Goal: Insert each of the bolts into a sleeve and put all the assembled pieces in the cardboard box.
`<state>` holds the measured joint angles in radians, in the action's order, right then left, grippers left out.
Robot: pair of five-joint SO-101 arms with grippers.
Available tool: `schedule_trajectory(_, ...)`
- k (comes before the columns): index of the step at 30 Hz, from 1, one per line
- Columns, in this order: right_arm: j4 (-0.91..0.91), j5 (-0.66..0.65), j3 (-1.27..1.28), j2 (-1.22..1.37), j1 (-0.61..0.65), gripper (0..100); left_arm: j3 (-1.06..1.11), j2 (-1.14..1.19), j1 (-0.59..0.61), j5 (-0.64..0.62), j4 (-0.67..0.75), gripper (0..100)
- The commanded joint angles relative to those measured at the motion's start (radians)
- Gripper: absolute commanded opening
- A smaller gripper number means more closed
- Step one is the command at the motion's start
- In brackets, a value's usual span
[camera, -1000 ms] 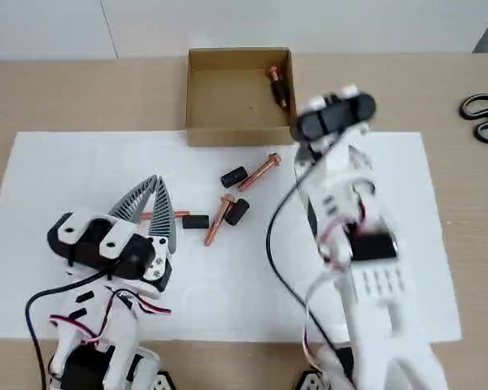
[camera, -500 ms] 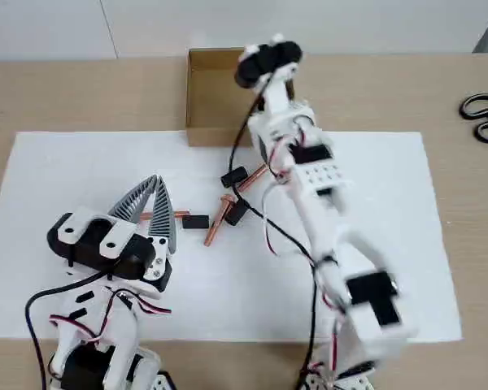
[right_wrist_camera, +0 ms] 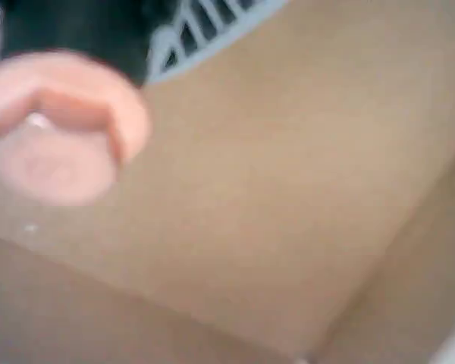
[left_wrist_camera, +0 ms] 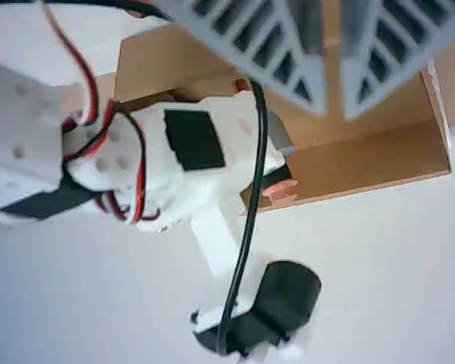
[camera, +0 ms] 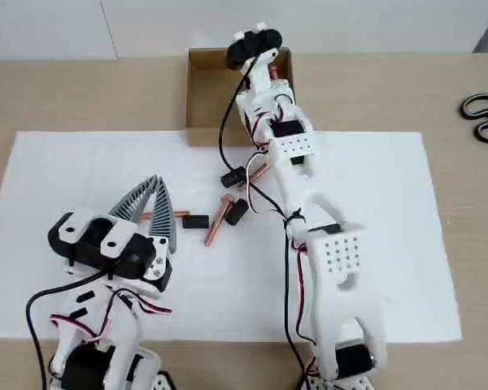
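Right arm (camera: 289, 150) covers the box (camera: 215, 89), upper centre; whether it grasps the blurred bolt (right_wrist_camera: 57, 129) cannot be told. Left gripper (camera: 157, 180), lower left, sits closed, empty.

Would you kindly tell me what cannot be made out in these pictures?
1. Contents of the cardboard box: high view, the right arm covers its right side.
2. Copper bolt head: right wrist view, blurred; whether it is gripped is unclear.
3. Bolt beside the sleeve: high view, the left gripper hides part of it.
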<state>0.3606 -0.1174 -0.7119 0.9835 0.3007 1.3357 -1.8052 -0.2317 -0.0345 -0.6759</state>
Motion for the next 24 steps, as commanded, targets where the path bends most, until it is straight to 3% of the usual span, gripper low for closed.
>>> schedule_trajectory(1, -0.019, -0.005, -0.184, 0.087, -0.008, 0.5, -0.004, -0.011, 0.005, 0.003, -0.003, 1)
schedule_trajectory(8, -0.016, -0.005, -0.315, 0.168, -0.008, 1.4, -0.004, -0.009, 0.005, 0.003, -0.003, 1)
schedule_trajectory(15, 0.139, -0.005, -0.359, 0.168, -0.004, 21.7, -0.004, -0.009, 0.005, 0.003, -0.003, 1)
schedule_trajectory(24, 0.179, -0.005, -0.456, 0.166, -0.008, 22.7, -0.004, -0.009, 0.005, 0.003, -0.003, 1)
